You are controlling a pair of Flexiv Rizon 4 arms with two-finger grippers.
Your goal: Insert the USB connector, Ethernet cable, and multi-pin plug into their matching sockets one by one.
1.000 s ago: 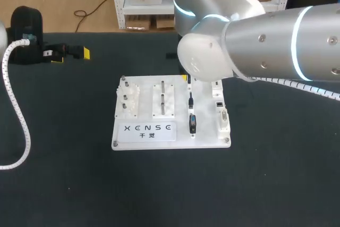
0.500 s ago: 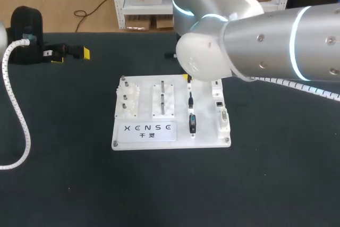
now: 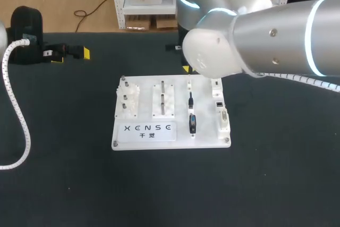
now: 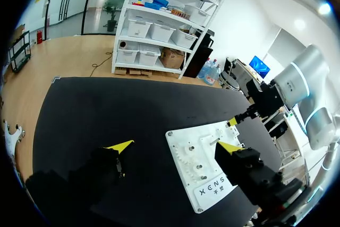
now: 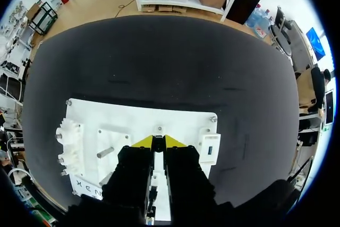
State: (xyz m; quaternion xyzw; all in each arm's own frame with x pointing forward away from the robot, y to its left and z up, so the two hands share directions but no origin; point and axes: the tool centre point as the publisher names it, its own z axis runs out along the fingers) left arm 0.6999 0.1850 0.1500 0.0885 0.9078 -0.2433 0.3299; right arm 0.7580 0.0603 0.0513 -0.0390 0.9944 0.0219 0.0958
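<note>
Black desk [image 3: 64, 184], white board [image 3: 204, 131] in the middle. Right fingers [image 5: 143, 142] nearly pinched together over its far edge, clamped on a thin dark plug [image 5: 158, 145] — looks like plug one, next it needs lining up over the sockets [image 3: 221, 112]. Left fingers [image 4: 119, 146] wide apart, empty.

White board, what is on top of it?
On the white board sit peg blocks, a black plug and white sockets. In the head view, the right arm covers its far right corner, so that part is hidden.
</note>
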